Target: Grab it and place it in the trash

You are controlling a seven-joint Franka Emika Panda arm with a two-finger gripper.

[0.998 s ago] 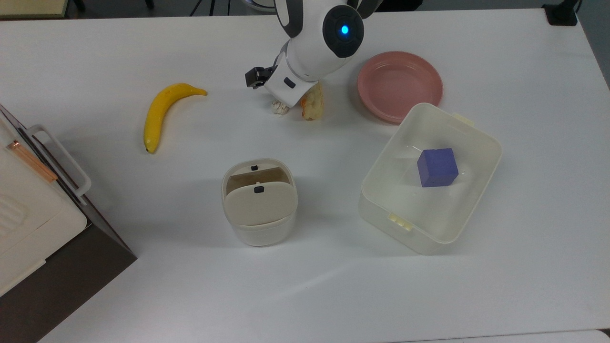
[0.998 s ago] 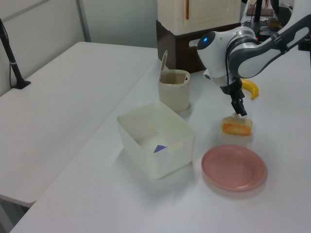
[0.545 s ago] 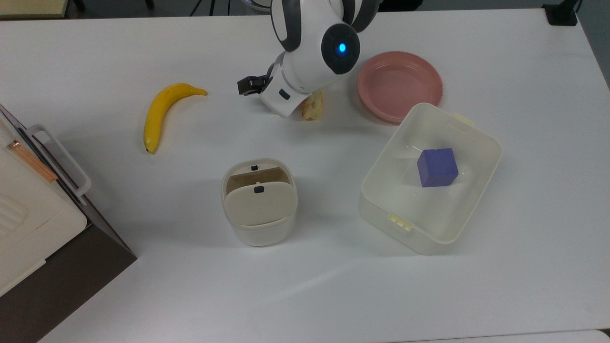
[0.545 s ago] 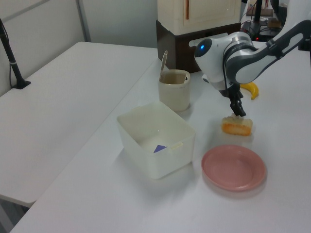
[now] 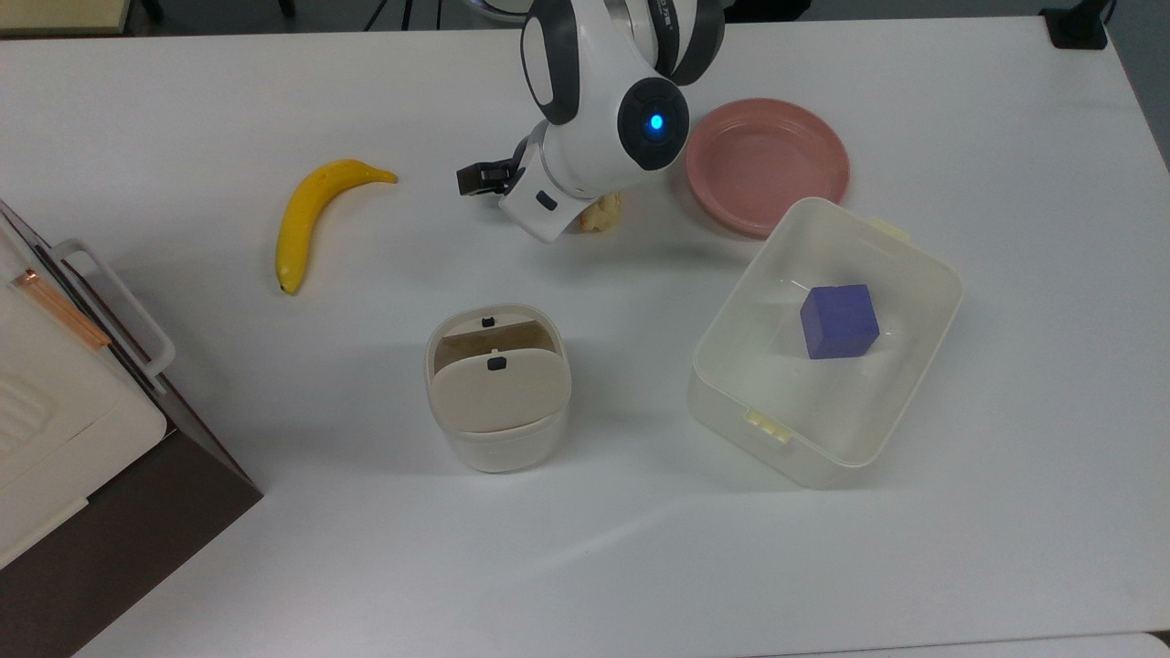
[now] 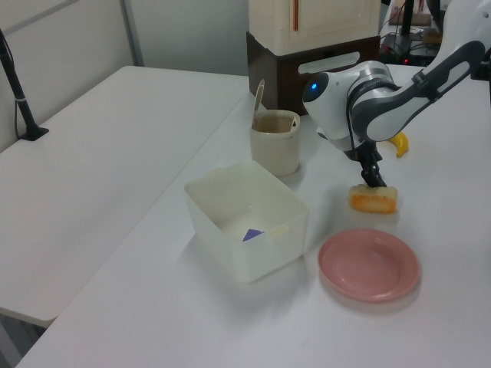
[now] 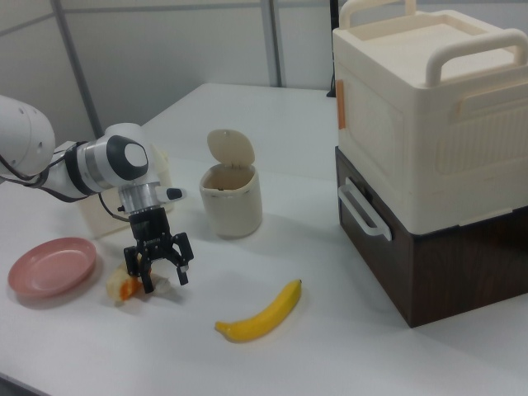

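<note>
The tiny white paper wad [image 7: 167, 286] lies on the table beside the tan-and-orange bread piece [image 7: 121, 286]. My gripper [image 7: 159, 274] points down right over the wad, open, one finger on each side of it. In the top view my wrist [image 5: 547, 196] covers the wad, and an end of the bread piece [image 5: 600, 216] sticks out beside it. In the left view the gripper [image 6: 374, 179] hangs just behind the bread piece [image 6: 374, 199]. The trash [image 5: 498, 388] is a cream bin with a beige swing lid, in the top view below the gripper.
A banana [image 5: 315, 215] lies on the top view's left. On the top view's right are a pink plate [image 5: 768, 164] and a translucent tub [image 5: 919, 265] holding a blue cube [image 5: 838, 320]. A cream box on a dark base [image 5: 55, 411] sits at the top view's left edge.
In the top view my wrist has slid down and now covers the wad, which showed beside it a second ago. In the left view the gripper shifted slightly down.
</note>
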